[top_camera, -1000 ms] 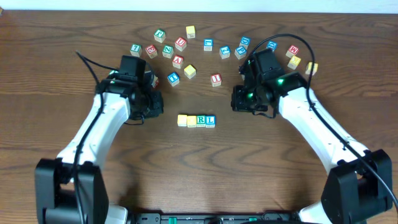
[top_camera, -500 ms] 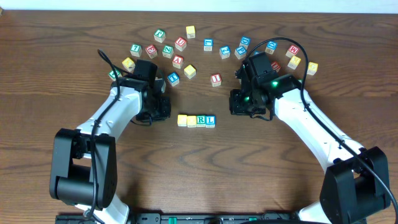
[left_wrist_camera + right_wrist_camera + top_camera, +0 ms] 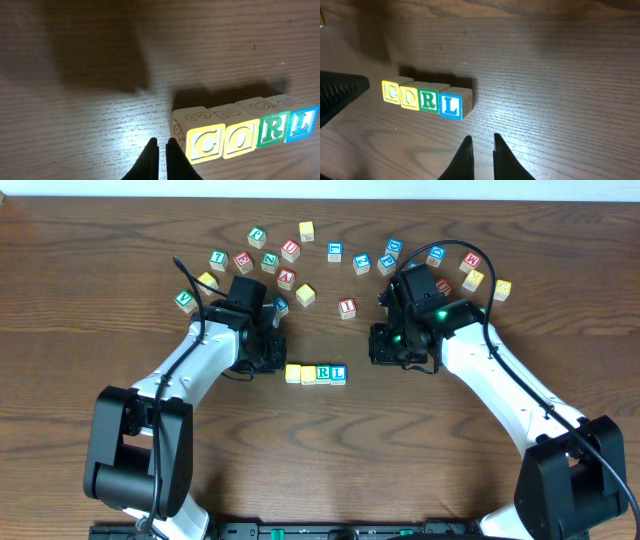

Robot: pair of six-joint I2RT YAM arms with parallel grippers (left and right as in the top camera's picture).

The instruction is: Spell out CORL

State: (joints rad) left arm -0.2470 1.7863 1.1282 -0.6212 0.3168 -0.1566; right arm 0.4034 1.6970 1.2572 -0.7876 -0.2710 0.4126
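Four letter blocks stand side by side in a row at the table's middle: yellow C point(image 3: 293, 374), yellow O point(image 3: 308, 374), green R point(image 3: 323, 373) and blue L point(image 3: 339, 374). In the left wrist view they read C point(image 3: 205, 143), O point(image 3: 240, 137), R point(image 3: 273, 128), L point(image 3: 303, 123); in the right wrist view C point(image 3: 391, 92), O point(image 3: 410, 97), R point(image 3: 429, 100), L point(image 3: 451, 106). My left gripper point(image 3: 274, 358) point(image 3: 160, 146) is shut and empty, just left of the C block. My right gripper point(image 3: 382, 346) point(image 3: 481, 143) is shut and empty, to the right of the L block.
Several loose letter blocks lie scattered along the back of the table, such as a red one point(image 3: 347, 307), a yellow one point(image 3: 305, 295) and a green one point(image 3: 184, 301) at the far left. Cables loop above both arms.
My left arm has swung right and come close to the C end of the row. My right arm has hardly moved. The row of blocks has stayed in place.
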